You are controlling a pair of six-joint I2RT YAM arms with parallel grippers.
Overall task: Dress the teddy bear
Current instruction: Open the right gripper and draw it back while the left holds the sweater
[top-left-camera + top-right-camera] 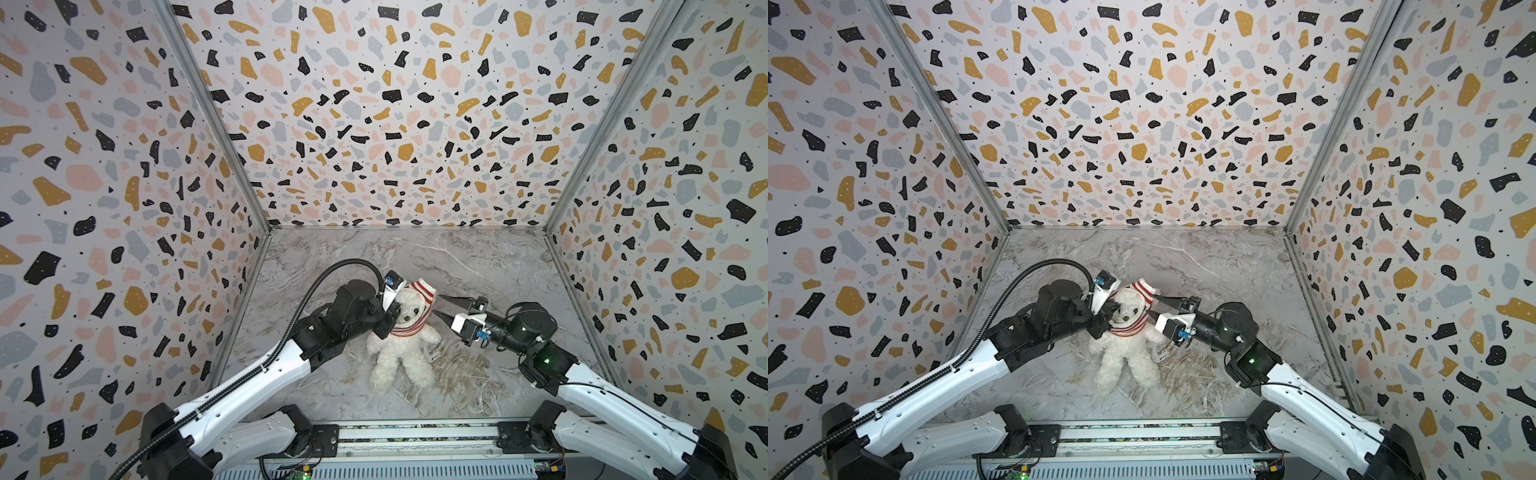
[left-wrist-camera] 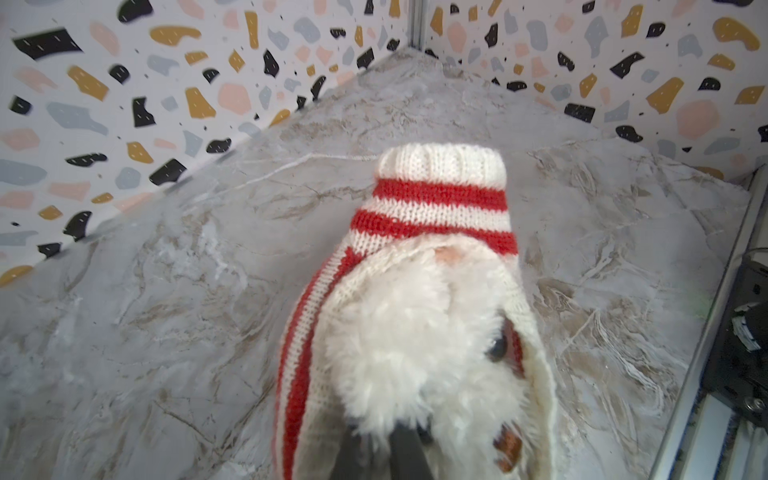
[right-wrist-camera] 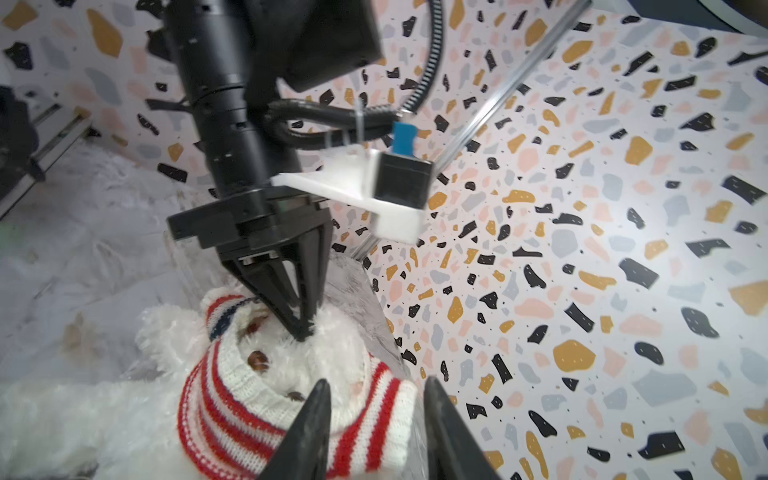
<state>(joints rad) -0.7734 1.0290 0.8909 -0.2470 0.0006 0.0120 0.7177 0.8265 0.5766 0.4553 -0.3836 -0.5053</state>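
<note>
Left gripper [image 3: 303, 328] is pinched shut on head fur of the teddy bear [image 1: 399, 353], upright mid marble table [image 1: 478, 257], prob. to steady it w/ the striped knit sweater [image 2: 440, 199] bunched round head & neck, while right gripper [image 1: 437, 304] stands spread just beside the knit.

- Looks like a robot lab test cell, not anyone's home.
- Terrazzo-print wall panels [image 1: 374, 104] boxed around a grey marble-look worktop [image 1: 478, 266], held by bare aluminium corner posts [image 1: 218, 124].
- Two white-and-black robot arms, left [image 1: 249, 374] and right [image 1: 602, 399], sit on a metal rail [image 1: 415, 434] along the front edge.
</note>
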